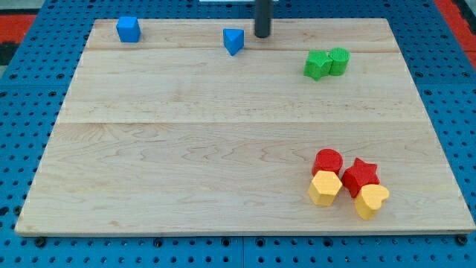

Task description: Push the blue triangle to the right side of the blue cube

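The blue triangle (pixel 233 41) lies near the view's top, a little left of centre. The blue cube (pixel 128 29) sits at the view's top left, well to the left of the triangle. My tip (pixel 262 35) is a dark rod end standing just to the right of the blue triangle, a small gap apart from it. The rod's upper part runs out of the view's top.
A green star-like block (pixel 317 65) and a green cylinder (pixel 338 60) touch at the upper right. At the lower right cluster a red cylinder (pixel 327 161), a red star (pixel 361 175), a yellow hexagon (pixel 324 187) and a yellow heart (pixel 370 199). The wooden board (pixel 186 149) lies on blue pegboard.
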`<action>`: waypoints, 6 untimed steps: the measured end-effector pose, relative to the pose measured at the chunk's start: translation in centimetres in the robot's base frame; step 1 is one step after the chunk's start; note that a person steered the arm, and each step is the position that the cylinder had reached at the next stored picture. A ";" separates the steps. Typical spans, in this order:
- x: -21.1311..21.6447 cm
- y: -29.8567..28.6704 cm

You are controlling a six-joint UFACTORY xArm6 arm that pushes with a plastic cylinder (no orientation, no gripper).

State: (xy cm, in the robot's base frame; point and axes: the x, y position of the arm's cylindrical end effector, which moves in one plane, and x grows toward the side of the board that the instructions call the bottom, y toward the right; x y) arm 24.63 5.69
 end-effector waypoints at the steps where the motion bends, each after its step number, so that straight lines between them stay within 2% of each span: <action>1: 0.8 -6.1; 2: -0.7 -16.0; 3: -1.0 -21.2; 4: -0.7 -19.1; 5: -0.7 -13.0; 6: -0.7 -11.9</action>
